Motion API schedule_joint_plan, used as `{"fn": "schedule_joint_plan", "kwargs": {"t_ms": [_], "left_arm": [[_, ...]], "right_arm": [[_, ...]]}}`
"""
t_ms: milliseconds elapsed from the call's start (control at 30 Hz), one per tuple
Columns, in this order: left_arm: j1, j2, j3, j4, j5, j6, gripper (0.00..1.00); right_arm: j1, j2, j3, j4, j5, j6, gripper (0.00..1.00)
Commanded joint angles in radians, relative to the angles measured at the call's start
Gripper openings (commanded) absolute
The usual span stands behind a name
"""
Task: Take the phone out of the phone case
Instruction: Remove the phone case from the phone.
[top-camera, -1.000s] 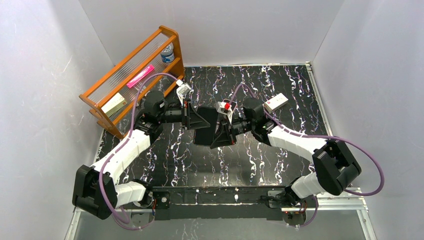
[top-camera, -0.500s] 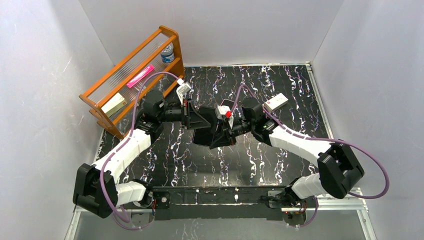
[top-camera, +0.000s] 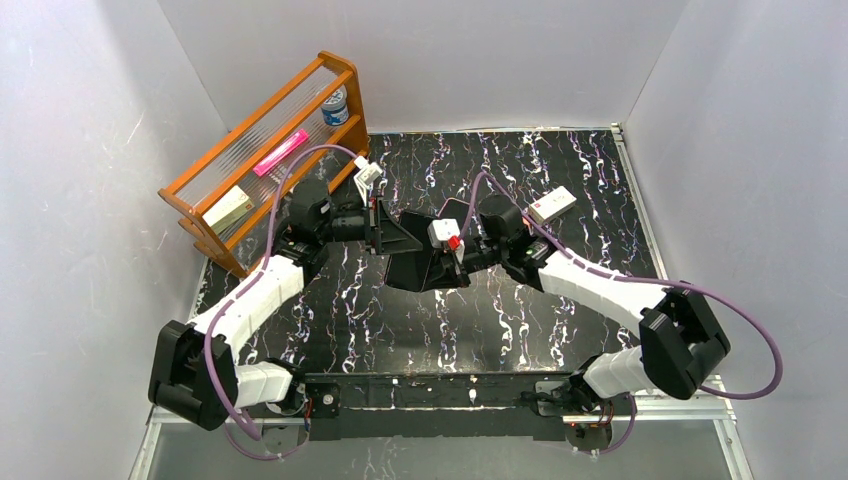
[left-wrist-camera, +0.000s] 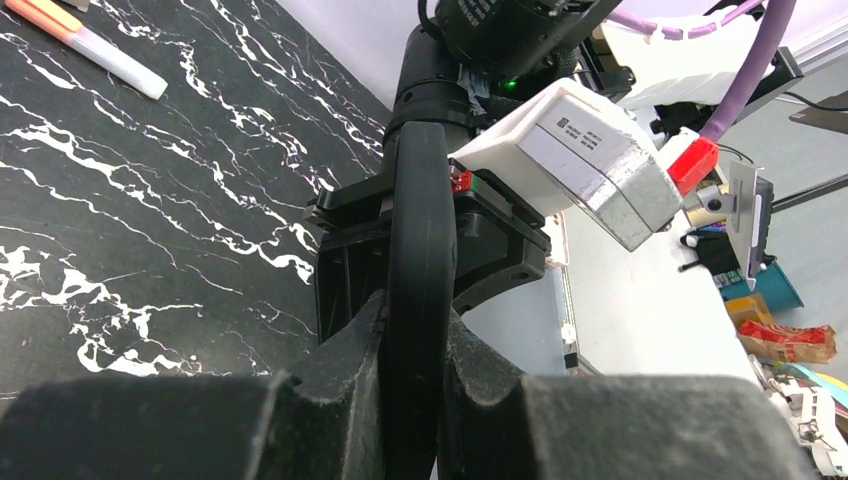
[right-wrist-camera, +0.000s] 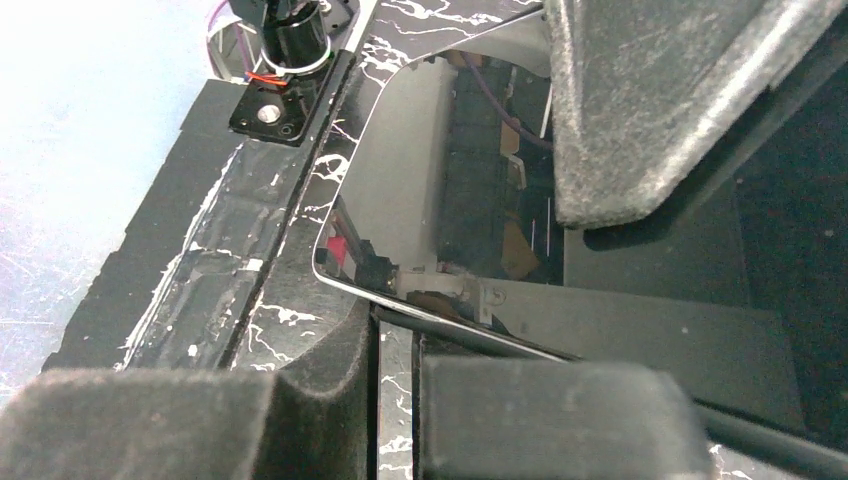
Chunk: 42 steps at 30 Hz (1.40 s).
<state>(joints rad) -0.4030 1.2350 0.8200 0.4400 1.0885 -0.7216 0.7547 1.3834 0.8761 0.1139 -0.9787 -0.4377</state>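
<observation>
Black marbled table (top-camera: 560, 310) enclosed by white walls (top-camera: 90, 120); wooden rack (top-camera: 262, 150) far left. Arms angled inward; phone case (left-wrist-camera: 418, 220) pinched by left gripper (left-wrist-camera: 410, 335), its edge by right gripper (right-wrist-camera: 395, 345).

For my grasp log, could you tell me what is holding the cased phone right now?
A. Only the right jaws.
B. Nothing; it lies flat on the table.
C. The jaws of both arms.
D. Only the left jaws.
C: the left wrist view shows the left jaws shut on the dark edge of the cased phone, and the right wrist view shows the right jaws shut on the case's edge.
</observation>
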Motion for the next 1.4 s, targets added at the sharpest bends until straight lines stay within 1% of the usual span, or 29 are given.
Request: {"fn": "schedule_joint_plan", "kwargs": {"t_ms": [0,100,167,233,300,400,467,600,800,967,1100,1233,1367], "left_arm": [[-0.003,-0.030,0.004,0.025,-0.074,-0.064,0.00],[-0.003,-0.046,-0.019,0.036,-0.097,-0.066,0.00],[-0.003,-0.059,-0.042,0.067,-0.116,-0.082,0.00],[-0.003,-0.072,-0.065,0.106,-0.131,-0.109,0.00],[-0.004,-0.082,-0.081,0.140,-0.143,-0.142,0.00],[-0.005,-0.100,-0.110,0.196,-0.158,-0.188,0.00],[-0.010,-0.105,-0.124,0.233,-0.163,-0.221,0.00],[-0.035,-0.117,-0.145,0.277,-0.174,-0.258,0.00],[-0.068,-0.146,-0.169,0.314,-0.215,-0.290,0.00],[-0.096,-0.168,-0.194,0.360,-0.253,-0.332,0.00],[-0.122,-0.178,-0.220,0.417,-0.292,-0.370,0.00],[-0.148,-0.184,-0.239,0.480,-0.309,-0.422,0.00],[-0.157,-0.207,-0.255,0.503,-0.332,-0.450,0.00]], "right_arm": [[0.016,-0.064,-0.007,0.134,0.086,0.001,0.01],[0.012,-0.119,-0.087,0.284,0.116,0.154,0.01],[0.009,-0.161,-0.159,0.444,0.155,0.252,0.06],[0.010,-0.193,-0.226,0.587,0.192,0.351,0.13],[0.009,-0.215,-0.274,0.688,0.238,0.434,0.15],[0.009,-0.227,-0.310,0.791,0.274,0.543,0.20],[0.009,-0.224,-0.329,0.864,0.287,0.616,0.26],[0.010,-0.216,-0.351,0.977,0.321,0.717,0.27],[0.010,-0.205,-0.359,1.082,0.395,0.828,0.27],[0.010,-0.197,-0.391,1.201,0.493,0.925,0.28],[0.010,-0.188,-0.378,1.205,0.518,0.967,0.28],[0.010,-0.189,-0.388,1.213,0.582,0.983,0.28],[0.009,-0.196,-0.405,1.206,0.640,0.986,0.28]]}}
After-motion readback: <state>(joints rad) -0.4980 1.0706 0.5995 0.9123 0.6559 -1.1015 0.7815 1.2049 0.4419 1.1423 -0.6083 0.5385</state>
